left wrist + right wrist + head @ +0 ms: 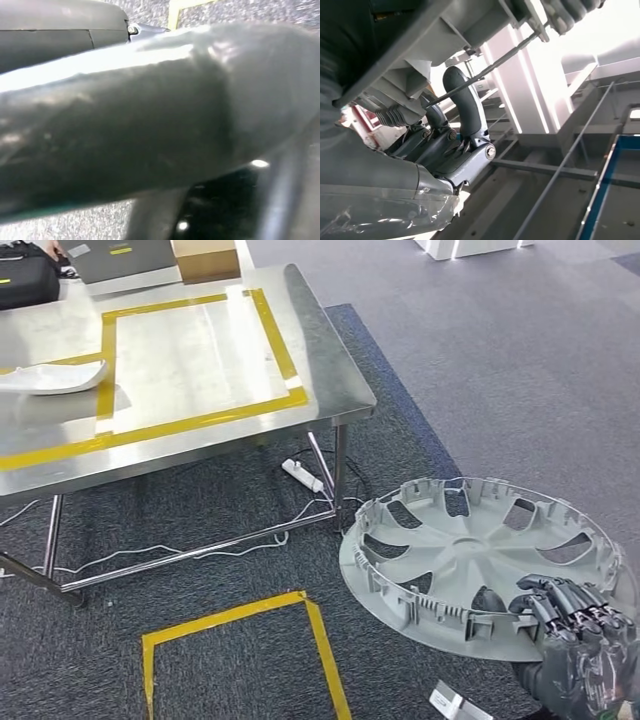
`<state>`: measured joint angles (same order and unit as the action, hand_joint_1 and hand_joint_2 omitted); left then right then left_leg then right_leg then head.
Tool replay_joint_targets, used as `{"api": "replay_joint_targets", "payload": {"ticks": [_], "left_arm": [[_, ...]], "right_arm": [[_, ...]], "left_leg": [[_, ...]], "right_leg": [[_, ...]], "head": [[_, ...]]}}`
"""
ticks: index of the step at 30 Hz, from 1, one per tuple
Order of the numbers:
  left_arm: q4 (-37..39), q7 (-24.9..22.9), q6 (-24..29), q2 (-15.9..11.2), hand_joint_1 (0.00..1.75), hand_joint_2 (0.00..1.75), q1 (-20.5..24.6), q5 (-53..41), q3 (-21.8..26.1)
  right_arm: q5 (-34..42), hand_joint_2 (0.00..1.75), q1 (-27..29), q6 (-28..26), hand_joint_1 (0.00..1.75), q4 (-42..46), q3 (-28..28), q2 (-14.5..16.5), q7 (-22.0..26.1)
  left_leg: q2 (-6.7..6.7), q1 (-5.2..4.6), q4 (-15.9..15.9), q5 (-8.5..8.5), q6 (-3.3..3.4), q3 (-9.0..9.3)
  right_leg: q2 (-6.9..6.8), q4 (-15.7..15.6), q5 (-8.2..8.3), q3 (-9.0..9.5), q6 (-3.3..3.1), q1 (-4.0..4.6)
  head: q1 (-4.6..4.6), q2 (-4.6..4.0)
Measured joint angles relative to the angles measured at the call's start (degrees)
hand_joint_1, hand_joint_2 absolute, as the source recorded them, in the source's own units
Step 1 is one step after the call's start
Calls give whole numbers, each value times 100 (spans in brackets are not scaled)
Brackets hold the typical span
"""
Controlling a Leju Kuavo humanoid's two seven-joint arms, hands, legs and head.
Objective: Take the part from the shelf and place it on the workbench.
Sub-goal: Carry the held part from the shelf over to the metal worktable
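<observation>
Right hand is gripping the wheel cover by its near rim, out over the carpet, well short of the table. One-edge hold: cover may tip, slip. Left hand: cannot tell.

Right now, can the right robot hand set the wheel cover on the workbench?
Probably not yet. The right robot hand holds the wheel cover low over the carpet, off the workbench corner. The marked zone looks free.
</observation>
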<state>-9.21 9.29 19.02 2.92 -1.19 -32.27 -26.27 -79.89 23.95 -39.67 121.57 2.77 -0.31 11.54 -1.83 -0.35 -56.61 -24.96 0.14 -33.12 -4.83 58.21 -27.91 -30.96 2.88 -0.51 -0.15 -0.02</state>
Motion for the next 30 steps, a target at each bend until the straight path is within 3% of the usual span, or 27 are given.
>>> {"api": "replay_joint_targets", "payload": {"ticks": [2, 4, 5, 6, 7, 8, 10, 11, 13, 15, 17, 19, 20, 21, 22, 23, 24, 26, 28, 30], "left_arm": [[1, -8, 0, 0, 0, 0, -1, -5, -1], [1, -17, -1, -4, 0, 0, 6, -8, -1], [1, -20, -5, -2, 0, 0, 8, -9, -2], [1, -24, -10, 1, 0, 0, 8, -11, -4], [1, -28, -19, 3, 0, 0, 8, -13, -8], [1, -32, -27, 4, 0, 0, 8, -15, -13], [1, -35, -42, 5, 0, 0, 12, -17, -23], [1, -35, -48, 5, 0, 0, 15, -20, -26], [1, -35, -57, 4, 0, 0, 12, -23, -28], [3, -36, -62, 2, 0, 0, 0, -24, -29], [5, -40, -63, -2, 0, 0, 3, -24, -30], [5, -44, -63, -3, 0, 0, 15, -26, -31], [5, -44, -64, 0, 0, 0, 17, -26, -32], [5, -44, -64, 3, 0, 0, 16, -27, -32], [5, -44, -65, 6, 0, 0, 13, -27, -33], [5, -44, -66, 8, 0, 0, 12, -27, -33], [5, -44, -66, 7, 0, 0, 11, -27, -33], [5, -44, -66, 4, 0, 0, 16, -28, -33], [5, -44, -66, 4, 0, 0, 20, -29, -33], [5, -44, -66, 9, 0, 0, 12, -31, -33]], "right_arm": [[3, 175, 2, -1, 175, 1, 0, 0, 0], [6, 175, 4, -1, 175, 0, -2, 0, 0], [7, 175, 6, -1, 175, -1, -3, 0, 0], [7, 175, 7, -1, 175, -2, -3, 0, -1], [7, 175, 9, 0, 175, -2, -2, 0, -1], [6, 175, 10, 0, 175, -3, -2, 0, -2], [3, 175, 4, 0, 175, -4, -2, 0, -2], [1, 175, -1, -1, 175, -4, -2, 0, -2], [-3, 175, -8, -1, 175, -6, -2, 0, -2], [-5, 175, -8, 0, 175, -5, -3, 0, -5], [-8, 175, -7, 0, 175, -5, -7, 0, -13], [-11, 175, -4, 0, 175, -5, -14, 0, -18], [-13, 175, -2, 0, 175, -5, -16, 0, -17], [-13, 175, 0, 0, 175, -5, -17, 0, -17], [-13, 175, 1, 0, 175, -5, -17, 0, -17], [-13, 175, 3, 0, 175, -5, -17, 0, -17], [-12, 175, 1, 0, 175, -5, -17, 0, -17], [-11, 175, 0, 0, 175, -5, -19, 0, -17], [-11, 175, -1, 0, 175, -5, -21, 0, -17], [-11, 175, -5, 0, 175, -4, -21, 0, -17]], "left_leg": [[101, 32, 32, 19, 71, 35], [202, 45, 34, 22, 112, 43], [259, 43, 33, 20, 120, 43], [319, 40, 31, 17, 124, 45], [385, 39, 29, 15, 125, 51], [450, 41, 27, 12, 122, 61], [576, 40, 13, 0, 91, 77], [633, 36, 1, -4, 63, 72], [720, 38, -4, 11, -10, 39], [742, 57, -1, 23, -76, 14], [550, 50, -220, -129, -136, -94], [315, 43, -886, -489, -181, -416], [273, 47, -1288, -656, -195, -615], [259, 49, -1568, -734, -201, -755], [254, 50, -1658, -705, -200, -803], [242, 49, -1514, -569, -192, -735], [202, 46, -1175, -371, -176, -563], [1, 22, -395, -67, -128, -157], [-106, -6, -36, -2, -72, 10], [-10, -6, 2, 3, -9, 0]], "right_leg": [[169, 268, -188, -98, 57, -14], [387, 979, -534, -441, 78, -20], [431, 1349, -669, -636, 83, -18], [450, 1571, -705, -768, 83, -16], [459, 1590, -631, -806, 79, -15], [472, 1360, -447, -722, 72, -20], [603, 569, -54, -368, 62, -42], [682, 258, 49, -212, 49, -52], [763, 45, 57, -97, 2, -47], [680, 35, 84, -90, -74, -36], [584, 12, 101, -83, -151, -46], [479, 5, 96, -85, -201, -46], [422, 5, 92, -88, -213, -42], [363, 5, 87, -87, -219, -39], [307, 6, 83, -84, -221, -37], [252, 6, 78, -76, -219, -35], [202, 6, 70, -64, -211, -34], [120, 14, 41, -41, -171, -9], [42, 12, 18, -21, -113, 25], [-40, -17, 8, 2, -53, 30]], "head": [[28, 0], [60, 0], [67, 0], [68, 0], [69, 0], [68, 0], [69, 0], [66, 0], [61, 0], [60, 0], [32, 0], [1, 0], [-1, 0], [-2, 0], [-2, 0], [-3, 0], [-3, 0], [-4, 0], [2, 0], [7, 0]]}}
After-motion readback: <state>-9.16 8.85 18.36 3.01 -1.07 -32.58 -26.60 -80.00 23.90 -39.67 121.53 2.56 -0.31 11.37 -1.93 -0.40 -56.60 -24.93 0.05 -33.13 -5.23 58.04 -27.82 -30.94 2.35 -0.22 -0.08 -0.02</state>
